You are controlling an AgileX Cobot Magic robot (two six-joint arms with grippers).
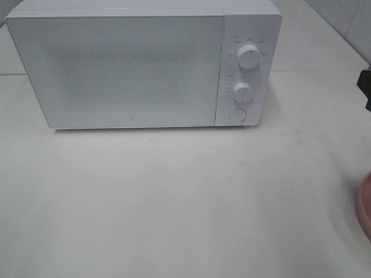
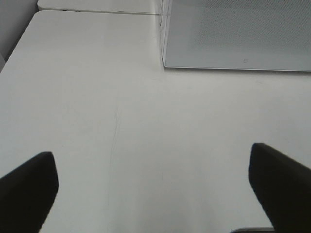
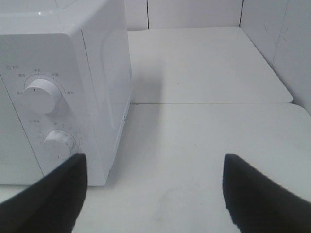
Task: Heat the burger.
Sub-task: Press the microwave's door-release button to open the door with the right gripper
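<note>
The burger is out of view in all three views. A white microwave (image 1: pixel 116 66) stands at the back of the table with its door closed; its two dials (image 1: pixel 248 58) and round button (image 1: pixel 237 114) are on its right side. My left gripper (image 2: pixel 153 194) is open over bare table, near the microwave's (image 2: pixel 238 34) front left corner. Beside the microwave's (image 3: pixel 63 92) right side, my right gripper (image 3: pixel 155 194) is open with nothing between its fingers (image 3: pixel 265 194).
The rim of a pink plate (image 1: pixel 365 202) shows at the right edge of the white table (image 1: pixel 174 197). A dark part of the right arm (image 1: pixel 365 87) shows at the right edge. White walls close the back right.
</note>
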